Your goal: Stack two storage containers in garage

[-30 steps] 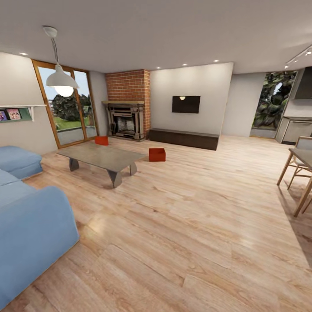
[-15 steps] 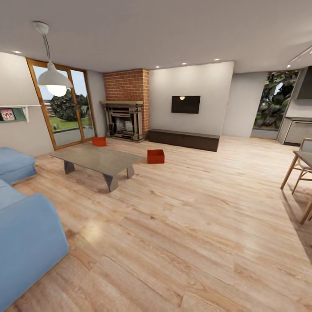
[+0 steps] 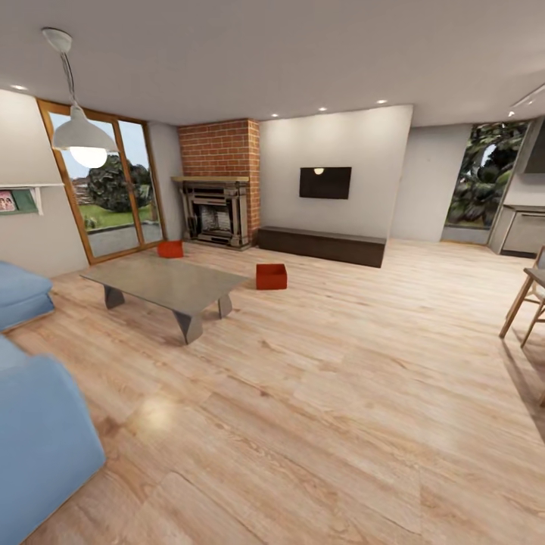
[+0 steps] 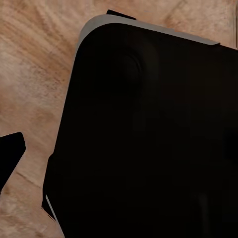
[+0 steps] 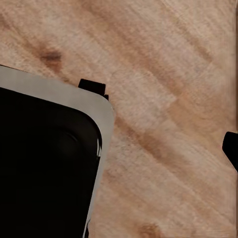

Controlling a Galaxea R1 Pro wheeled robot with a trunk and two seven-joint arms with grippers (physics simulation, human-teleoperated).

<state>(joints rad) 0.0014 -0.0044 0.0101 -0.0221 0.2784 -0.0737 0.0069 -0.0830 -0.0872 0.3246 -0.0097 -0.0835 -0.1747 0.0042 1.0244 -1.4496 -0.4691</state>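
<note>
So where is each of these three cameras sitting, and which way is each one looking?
Head view: on the robot's head, facing forward across the living room toward the brick fireplace, coffee table and two storage containers; none of the robot's body appears.
Left wrist view: near the left gripper, looking down at the wood-plank floor, with the robot's dark base below.
Right wrist view: near the right gripper, also looking down at the base.
Shared: all three see the plank floor; both wrist views see the base.

Both wrist cameras look down along the arms onto the robot's dark, grey-edged base (image 4: pixel 148 139); a dark end-effector fingertip (image 4: pixel 10 153) shows at 9 o'clock in the left view and at 3 o'clock in the right.
</note>
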